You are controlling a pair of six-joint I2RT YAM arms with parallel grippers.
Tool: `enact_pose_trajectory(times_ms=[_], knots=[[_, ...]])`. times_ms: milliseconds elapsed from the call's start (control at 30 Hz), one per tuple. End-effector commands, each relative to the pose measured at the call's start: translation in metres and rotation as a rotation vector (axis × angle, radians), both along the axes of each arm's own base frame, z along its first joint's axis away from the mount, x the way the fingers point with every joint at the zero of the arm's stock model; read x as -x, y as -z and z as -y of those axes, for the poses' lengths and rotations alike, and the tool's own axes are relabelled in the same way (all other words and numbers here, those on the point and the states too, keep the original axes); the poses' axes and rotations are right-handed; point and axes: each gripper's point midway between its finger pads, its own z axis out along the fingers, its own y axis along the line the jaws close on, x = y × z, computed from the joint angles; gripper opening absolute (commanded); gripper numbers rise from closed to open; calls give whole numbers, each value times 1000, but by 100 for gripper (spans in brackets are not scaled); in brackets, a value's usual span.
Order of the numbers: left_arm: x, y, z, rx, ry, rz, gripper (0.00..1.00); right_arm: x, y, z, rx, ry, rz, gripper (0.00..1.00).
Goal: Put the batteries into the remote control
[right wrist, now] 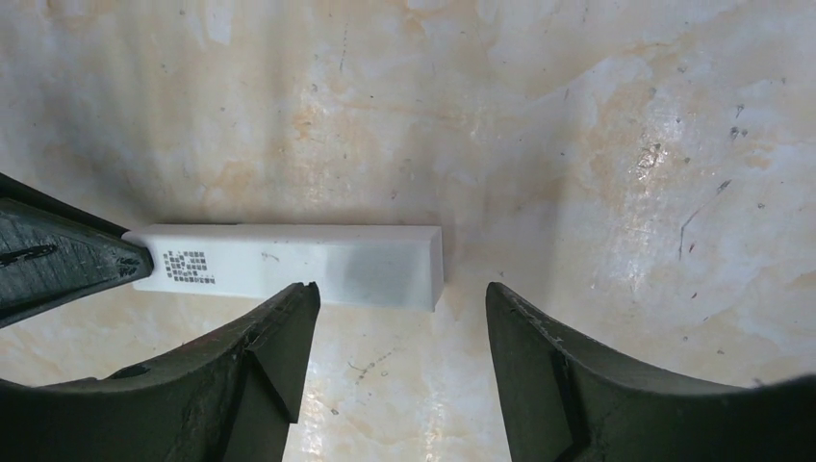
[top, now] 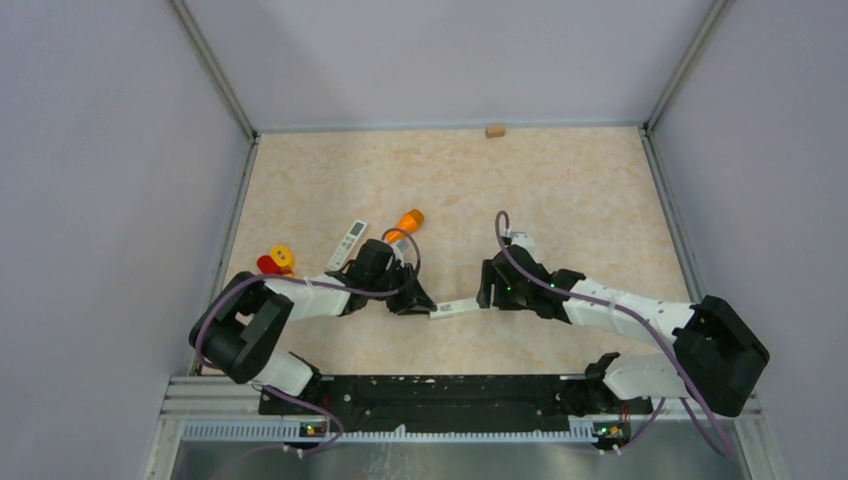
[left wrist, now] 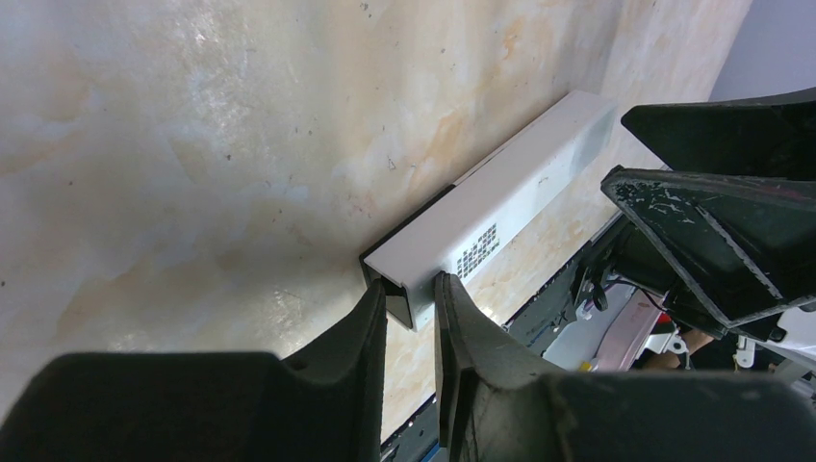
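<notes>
A white remote control (top: 348,243) with buttons lies at the left, beside the orange torch-like tube (top: 407,222). No batteries are in view. My left gripper (top: 420,300) is shut on one wall of a long white box (top: 455,308) at its open, dark end (left wrist: 411,286). The box (left wrist: 500,207) rests low on the table and bears a small printed code. My right gripper (top: 487,293) is open at the box's other end. In the right wrist view the box (right wrist: 289,263) lies just beyond the spread fingertips of that gripper (right wrist: 399,298), untouched.
A red and yellow object (top: 275,262) lies by the left wall. A small wooden block (top: 494,130) sits at the far edge. Walls close the table on three sides. The arms' base rail (top: 440,395) runs along the near edge.
</notes>
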Motion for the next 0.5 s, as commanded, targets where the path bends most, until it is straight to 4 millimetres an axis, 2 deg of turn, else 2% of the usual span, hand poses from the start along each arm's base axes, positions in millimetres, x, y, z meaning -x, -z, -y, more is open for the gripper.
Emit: enact_pose_trajectory(times_ms=[0, 200, 333, 467], knots=[[42, 63, -50, -292, -8, -153, 0, -16, -20, -8, -65, 11, 46, 65], [41, 62, -49, -290, -7, -150, 0, -12, 2, -3, -29, 13, 0, 50], [41, 62, -49, -291, -8, -151, 0, -9, 11, -2, -14, -1, -22, 36], [41, 61, -49, -286, -6, -150, 0, -1, 20, 3, 7, -10, -51, 28]])
